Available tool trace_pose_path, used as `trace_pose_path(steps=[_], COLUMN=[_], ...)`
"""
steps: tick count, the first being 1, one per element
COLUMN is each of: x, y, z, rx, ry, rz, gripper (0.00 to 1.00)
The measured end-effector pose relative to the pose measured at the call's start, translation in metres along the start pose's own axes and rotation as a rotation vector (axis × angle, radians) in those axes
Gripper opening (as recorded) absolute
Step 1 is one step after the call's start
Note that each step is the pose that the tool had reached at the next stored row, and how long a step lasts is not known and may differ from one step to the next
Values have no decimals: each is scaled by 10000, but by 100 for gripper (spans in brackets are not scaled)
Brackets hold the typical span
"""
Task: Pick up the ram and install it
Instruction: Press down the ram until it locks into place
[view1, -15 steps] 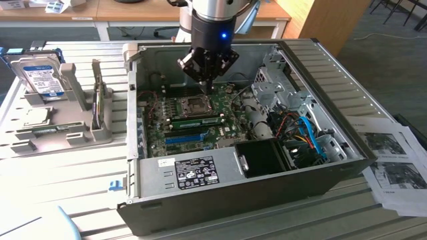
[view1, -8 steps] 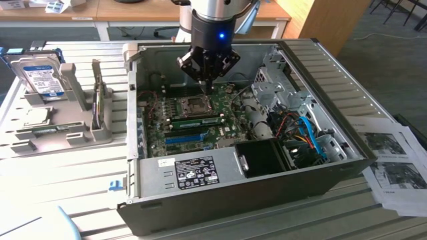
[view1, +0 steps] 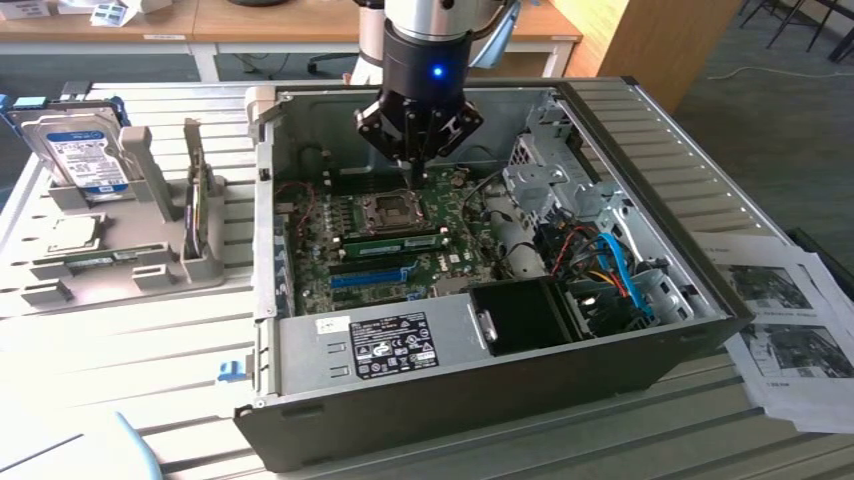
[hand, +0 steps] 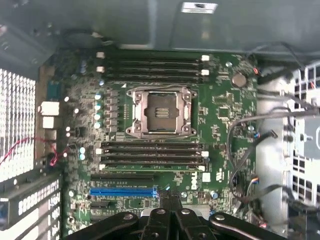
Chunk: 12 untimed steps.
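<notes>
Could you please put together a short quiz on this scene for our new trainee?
1. True or false: the gripper hangs over the open computer case, above its motherboard.
2. What stands upright in the grey holder on the exterior view's left? A) a hard drive B) a keyboard C) a cooling fan
3. Fill in: in the wrist view, the long slot on the motherboard close to the gripper is coloured ____.

Key: 1 true; 2 A; 3 blue.
</notes>
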<state>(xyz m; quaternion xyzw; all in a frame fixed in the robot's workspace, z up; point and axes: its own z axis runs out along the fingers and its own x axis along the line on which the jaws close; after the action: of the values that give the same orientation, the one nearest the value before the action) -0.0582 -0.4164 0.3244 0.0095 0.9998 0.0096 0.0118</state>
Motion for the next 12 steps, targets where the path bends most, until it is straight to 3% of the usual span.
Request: trace_pose_path(steps=[3,12], x=[0,2], y=[0,0], z=[0,0], rx=[7,4], ry=[-8,-6], rz=[295,165], gripper=[9,9])
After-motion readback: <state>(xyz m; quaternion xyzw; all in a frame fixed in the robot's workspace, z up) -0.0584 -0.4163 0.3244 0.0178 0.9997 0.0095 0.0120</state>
